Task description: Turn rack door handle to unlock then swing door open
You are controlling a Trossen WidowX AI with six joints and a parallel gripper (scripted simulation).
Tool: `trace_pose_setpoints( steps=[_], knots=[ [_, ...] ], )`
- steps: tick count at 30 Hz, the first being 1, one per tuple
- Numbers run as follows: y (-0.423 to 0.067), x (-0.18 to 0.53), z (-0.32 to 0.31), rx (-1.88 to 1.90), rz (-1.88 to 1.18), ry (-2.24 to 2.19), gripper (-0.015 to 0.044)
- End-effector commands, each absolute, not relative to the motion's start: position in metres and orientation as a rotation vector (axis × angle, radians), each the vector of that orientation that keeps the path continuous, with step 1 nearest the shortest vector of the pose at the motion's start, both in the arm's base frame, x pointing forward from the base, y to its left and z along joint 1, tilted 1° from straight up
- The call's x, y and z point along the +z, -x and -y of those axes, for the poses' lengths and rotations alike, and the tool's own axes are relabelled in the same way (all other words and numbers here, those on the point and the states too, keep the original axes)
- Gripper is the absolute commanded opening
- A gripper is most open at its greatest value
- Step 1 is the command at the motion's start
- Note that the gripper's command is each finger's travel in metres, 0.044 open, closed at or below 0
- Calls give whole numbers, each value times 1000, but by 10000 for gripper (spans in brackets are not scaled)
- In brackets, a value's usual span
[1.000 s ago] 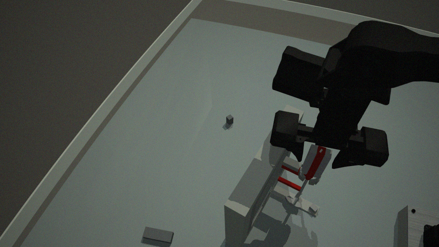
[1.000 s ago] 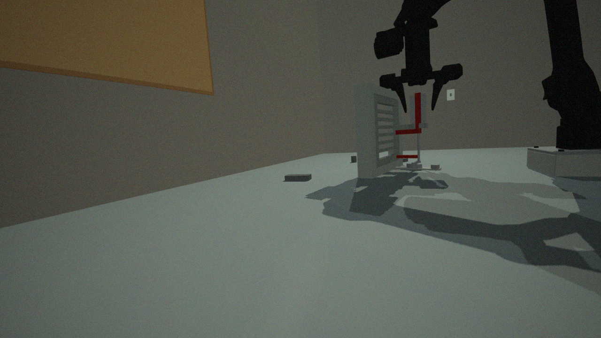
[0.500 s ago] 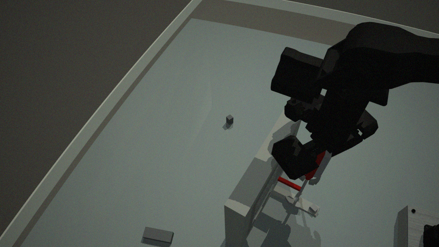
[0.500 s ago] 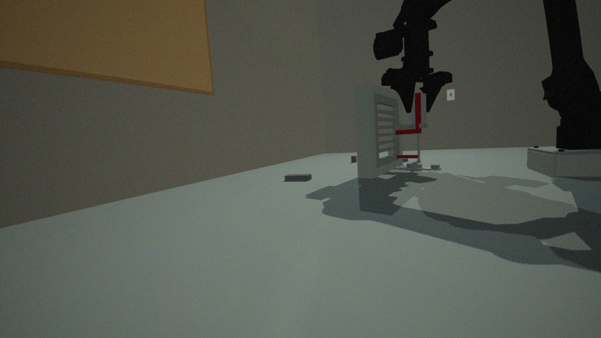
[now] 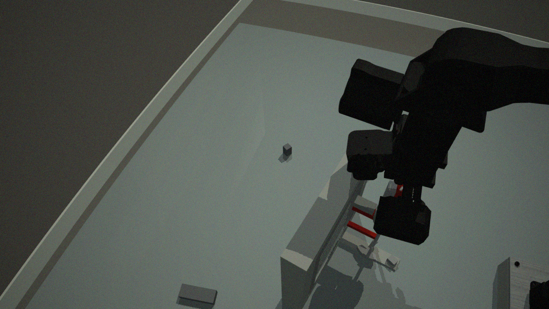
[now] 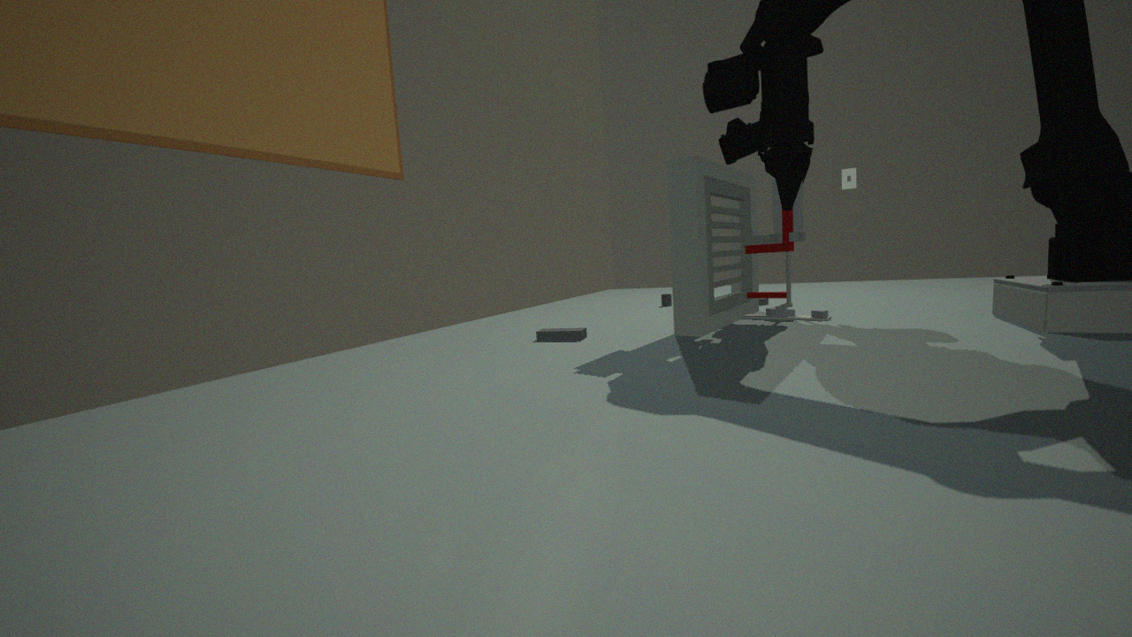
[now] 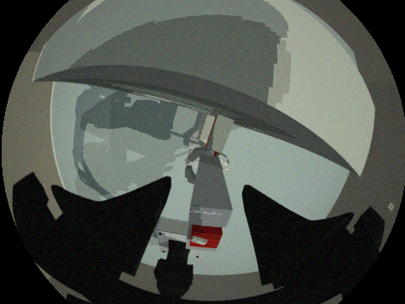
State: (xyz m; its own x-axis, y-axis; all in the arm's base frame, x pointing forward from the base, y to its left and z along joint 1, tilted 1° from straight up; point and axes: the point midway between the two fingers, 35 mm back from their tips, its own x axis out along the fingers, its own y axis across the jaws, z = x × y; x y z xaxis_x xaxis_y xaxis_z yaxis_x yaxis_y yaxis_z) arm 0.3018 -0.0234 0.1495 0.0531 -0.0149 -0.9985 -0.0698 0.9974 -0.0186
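Note:
The upright handle [image 5: 390,188] [image 6: 787,227] [image 7: 211,181] is a grey block with a red strip, on a thin post in front of the rack's face. Two red bars run from the post side to the louvred door [image 6: 708,261]. The door looks flat in the grey frame [image 5: 303,230] [image 6: 685,253] [image 7: 169,51]; a small gap could not be told. My gripper [image 5: 387,192] [image 6: 786,204] [image 7: 207,186] points down at the handle's upper part and is open. In the wrist view its fingers stand on either side of the handle, with gaps on both sides. In the exterior view one finger hides the other.
A small grey cube [image 5: 287,149] [image 6: 665,300] lies behind the rack. A longer grey block [image 5: 197,295] [image 6: 560,334] lies to the rack's side. The arm's pale base [image 5: 501,288] [image 6: 1092,309] is at the right. A low foot [image 6: 779,313] lies beneath the handle's post.

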Motion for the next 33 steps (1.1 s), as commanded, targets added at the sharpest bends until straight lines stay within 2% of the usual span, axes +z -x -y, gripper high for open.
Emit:
trace_pose_setpoints(
  steps=[1,27,33],
  knots=[
    [-302,149,23,179,-1513,204,299],
    [-302,149,23,1141,-1196,1212,299],
    [-302,149,23,1194,-1162,1268,299]
  ],
)
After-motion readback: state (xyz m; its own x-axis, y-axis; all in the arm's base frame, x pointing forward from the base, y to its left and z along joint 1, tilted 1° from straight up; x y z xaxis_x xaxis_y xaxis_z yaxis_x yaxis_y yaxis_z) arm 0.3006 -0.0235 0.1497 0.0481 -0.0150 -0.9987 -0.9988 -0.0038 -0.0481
